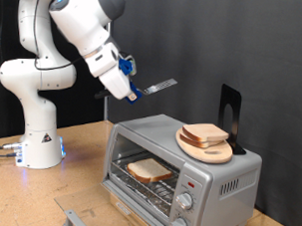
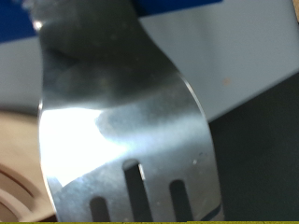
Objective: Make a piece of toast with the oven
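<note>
1. Above the oven (image 1: 179, 164), off toward the exterior view's left and top, I am holding my hand (image 1: 129, 85) up in the air, well clear of the oven's roof.
2. I am gripping a metal spatula (image 1: 157, 87) by its black handle; its blade is sticking out level toward the exterior view's right, over the oven's top.
3. Looking along my fingers, I am seeing mostly the shiny slotted blade (image 2: 121, 121) filling the wrist view, with nothing lying on it.
4. Inside the oven, the piece of toast (image 1: 149, 171) is lying flat on the wire rack (image 1: 139, 182), toward the oven's front opening.
5. I am seeing the oven's door (image 1: 113, 213) hanging open and folded down in front of the oven.
6. On the oven's roof, a round wooden board (image 1: 205, 147) is carrying a pile of bread slices (image 1: 205, 135), and a dark stand (image 1: 230, 116) is rising just behind the board.
7. Two round knobs (image 1: 183, 216) are showing on the oven's front panel, beside the opening.
8. Under the oven, the wooden worktop (image 1: 48, 194) is also bearing my white base.
</note>
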